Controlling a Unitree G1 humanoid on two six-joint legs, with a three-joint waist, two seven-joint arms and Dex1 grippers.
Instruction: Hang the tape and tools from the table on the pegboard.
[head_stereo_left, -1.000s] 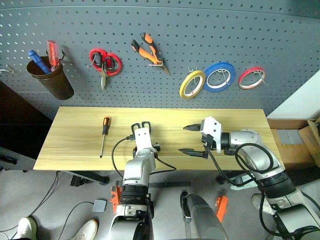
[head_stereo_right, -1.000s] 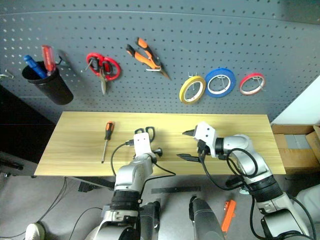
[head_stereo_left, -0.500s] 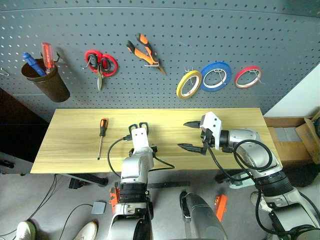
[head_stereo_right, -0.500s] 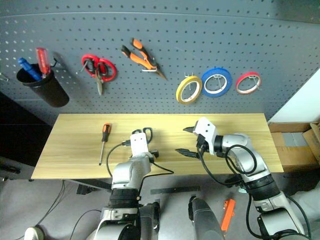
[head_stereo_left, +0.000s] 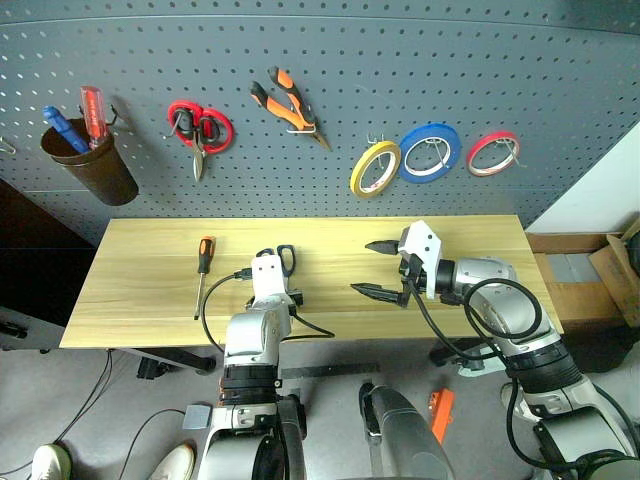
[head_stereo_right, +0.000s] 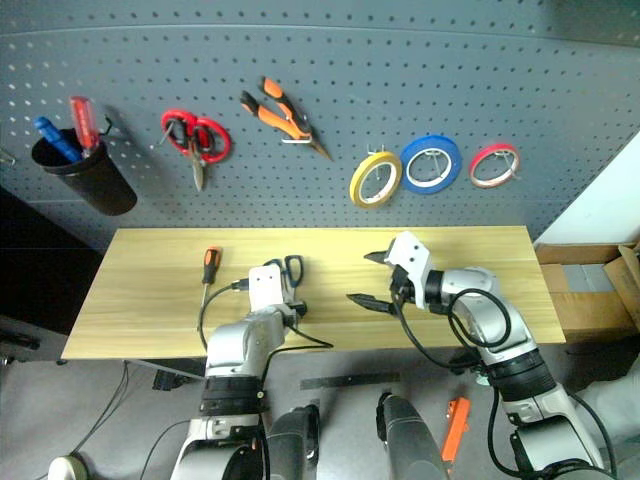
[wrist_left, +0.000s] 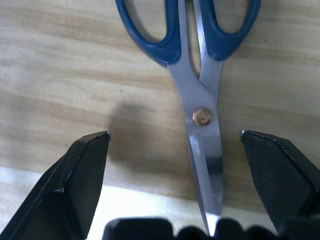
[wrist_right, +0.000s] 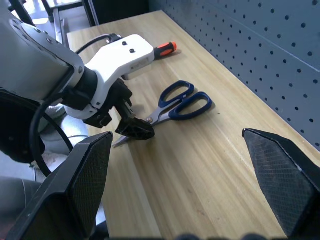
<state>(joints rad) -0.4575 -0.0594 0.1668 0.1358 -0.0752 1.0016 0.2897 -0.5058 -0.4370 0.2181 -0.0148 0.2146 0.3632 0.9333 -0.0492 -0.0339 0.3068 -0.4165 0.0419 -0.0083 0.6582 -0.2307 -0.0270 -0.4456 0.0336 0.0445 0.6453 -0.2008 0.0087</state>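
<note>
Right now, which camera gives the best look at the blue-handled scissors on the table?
The left wrist view: the blue-handled scissors lie closed between the left gripper's open fingers, pivot and blades plain. The right wrist view shows them whole but smaller. In the eye views, the left arm hides all but the handles.

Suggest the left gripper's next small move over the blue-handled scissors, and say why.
Probably lower the left gripper and close across the blades. Its fingers stand open on either side of the blue-handled scissors, which lie flat on the table and are not yet gripped.
</note>
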